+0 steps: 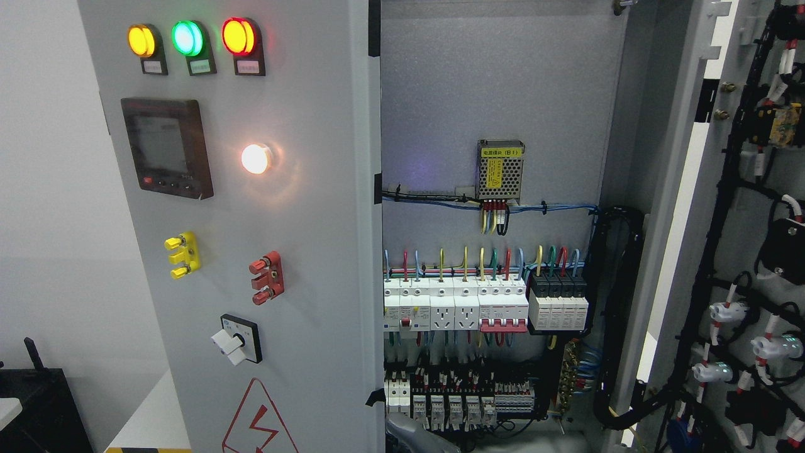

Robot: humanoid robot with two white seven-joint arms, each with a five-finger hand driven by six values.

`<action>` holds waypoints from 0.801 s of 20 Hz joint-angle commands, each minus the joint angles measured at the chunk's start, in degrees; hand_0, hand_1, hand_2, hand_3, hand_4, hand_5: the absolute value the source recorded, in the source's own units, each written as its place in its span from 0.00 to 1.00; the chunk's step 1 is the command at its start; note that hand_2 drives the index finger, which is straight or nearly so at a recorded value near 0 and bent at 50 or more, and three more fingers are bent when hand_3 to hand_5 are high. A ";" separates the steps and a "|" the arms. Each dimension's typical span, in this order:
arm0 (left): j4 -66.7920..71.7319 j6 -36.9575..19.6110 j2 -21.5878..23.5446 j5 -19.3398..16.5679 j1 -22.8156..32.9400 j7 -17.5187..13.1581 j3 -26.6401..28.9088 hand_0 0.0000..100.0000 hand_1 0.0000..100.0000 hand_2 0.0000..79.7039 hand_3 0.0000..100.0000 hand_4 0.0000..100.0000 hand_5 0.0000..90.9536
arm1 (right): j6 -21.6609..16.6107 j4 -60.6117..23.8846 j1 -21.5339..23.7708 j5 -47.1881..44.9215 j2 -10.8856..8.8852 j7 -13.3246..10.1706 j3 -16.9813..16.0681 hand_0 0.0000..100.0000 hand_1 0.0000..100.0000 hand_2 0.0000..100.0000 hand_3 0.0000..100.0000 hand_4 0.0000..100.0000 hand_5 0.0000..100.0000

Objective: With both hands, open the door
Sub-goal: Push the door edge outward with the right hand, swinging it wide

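The grey cabinet's left door stands swung partly out and shows its front: three lamps, a meter, a white lamp, yellow and red terminals and a rotary switch. The right door is swung wide open at the right, with its wired inner side facing me. Between them the cabinet interior is exposed, with a power supply and rows of breakers. A grey rounded part of a hand pokes up at the bottom edge beside the left door's edge. It belongs to my right arm.
A black box sits at the lower left beside a white wall. Black cable bundles run down the cabinet's right side. The right door carries lamp backs and connectors that stick out towards me.
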 commanded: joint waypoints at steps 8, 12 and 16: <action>-0.18 -0.01 -0.03 0.00 -0.05 -0.02 0.00 0.00 0.00 0.00 0.00 0.03 0.00 | 0.06 -3.24 0.15 -1.71 0.37 1.23 3.25 0.11 0.00 0.00 0.00 0.00 0.00; -0.18 -0.01 -0.03 0.00 -0.05 -0.02 0.00 0.00 0.00 0.00 0.00 0.03 0.00 | 0.06 -3.94 0.59 -1.71 0.54 1.23 4.30 0.11 0.00 0.00 0.00 0.00 0.00; -0.18 -0.01 0.06 0.00 -0.05 -0.02 0.00 0.00 0.00 0.00 0.00 0.03 0.00 | 0.06 -4.73 0.86 -1.71 0.55 1.23 5.45 0.11 0.00 0.00 0.00 0.00 0.00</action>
